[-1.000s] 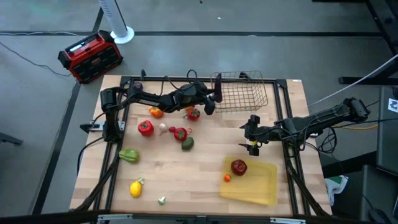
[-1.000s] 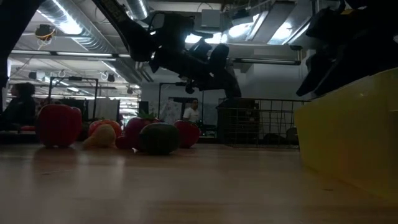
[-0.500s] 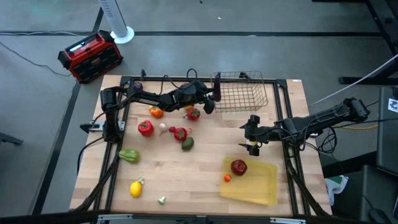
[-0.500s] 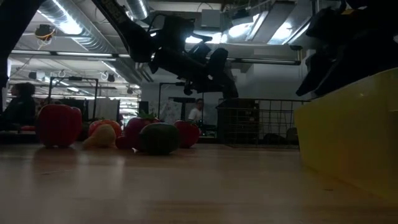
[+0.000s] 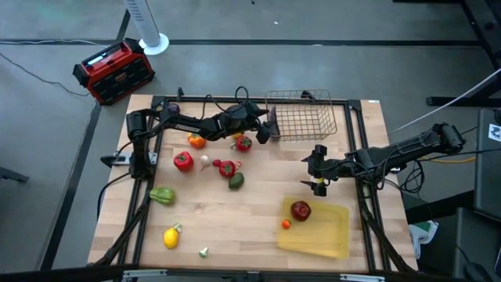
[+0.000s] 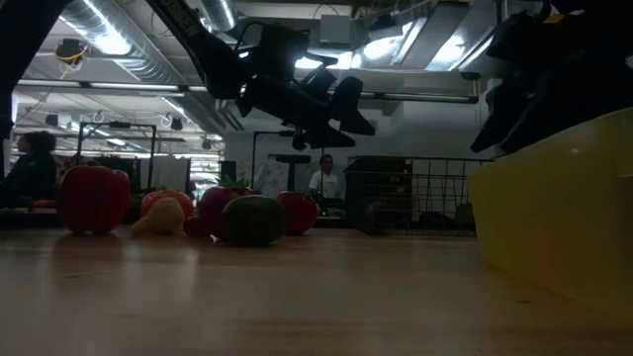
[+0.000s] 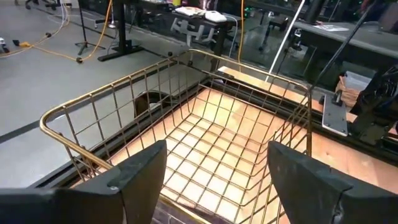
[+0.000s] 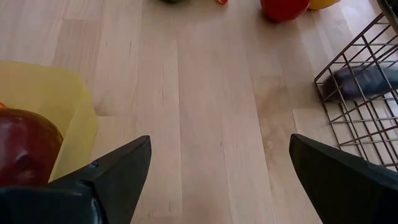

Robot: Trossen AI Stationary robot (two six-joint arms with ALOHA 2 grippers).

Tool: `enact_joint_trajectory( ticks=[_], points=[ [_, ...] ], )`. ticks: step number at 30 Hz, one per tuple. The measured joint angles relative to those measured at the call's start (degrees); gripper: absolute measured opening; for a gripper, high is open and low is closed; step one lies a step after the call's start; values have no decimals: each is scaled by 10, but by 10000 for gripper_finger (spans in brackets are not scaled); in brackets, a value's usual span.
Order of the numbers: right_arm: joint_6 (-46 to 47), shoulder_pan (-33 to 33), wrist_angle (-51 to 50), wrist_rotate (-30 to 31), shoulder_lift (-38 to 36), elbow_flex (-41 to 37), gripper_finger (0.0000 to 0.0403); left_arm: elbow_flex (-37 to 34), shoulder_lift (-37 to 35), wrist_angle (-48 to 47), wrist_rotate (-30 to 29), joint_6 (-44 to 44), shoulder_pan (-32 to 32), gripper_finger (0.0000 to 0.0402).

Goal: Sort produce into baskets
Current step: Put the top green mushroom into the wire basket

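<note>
My left gripper (image 5: 264,129) hangs open and empty just over the near-left rim of the wire basket (image 5: 304,117); its wrist view (image 7: 217,155) looks down into the basket's mesh floor (image 7: 217,134). A dark, blurred thing (image 8: 359,84) lies low in the basket's corner; it also shows in the low view (image 6: 371,216). My right gripper (image 5: 317,174) is open and empty above bare table, between the basket and the yellow tray (image 5: 329,235). The tray holds a red apple (image 5: 300,210) and a small orange piece (image 5: 286,224). Loose produce lies on the table's left half.
On the table lie an orange pepper (image 5: 196,141), red pieces (image 5: 243,143) (image 5: 183,160) (image 5: 227,167), a dark green piece (image 5: 236,181), a green pepper (image 5: 162,195), a lemon (image 5: 171,236) and a small mushroom (image 5: 203,251). A red-and-black box (image 5: 113,70) stands on the floor.
My left gripper has opened over the basket's rim; in the low view its fingers now stand apart. A dark thing now shows low in the basket below it. My right arm has kept still.
</note>
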Motion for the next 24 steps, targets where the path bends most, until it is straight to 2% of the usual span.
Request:
enact_joint_trajectory(
  ticks=[7,10,16,24],
  points=[
    [0,0,-2,0,0,0,376,0,-25,-13,0,9,9,271],
    [0,0,-3,0,0,0,376,0,-54,-58,0,29,12,271],
    [0,0,-3,0,0,0,376,0,-138,-215,0,47,12,271],
    [0,0,-2,0,0,0,376,0,-227,-451,1,12,12,260]
  ],
)
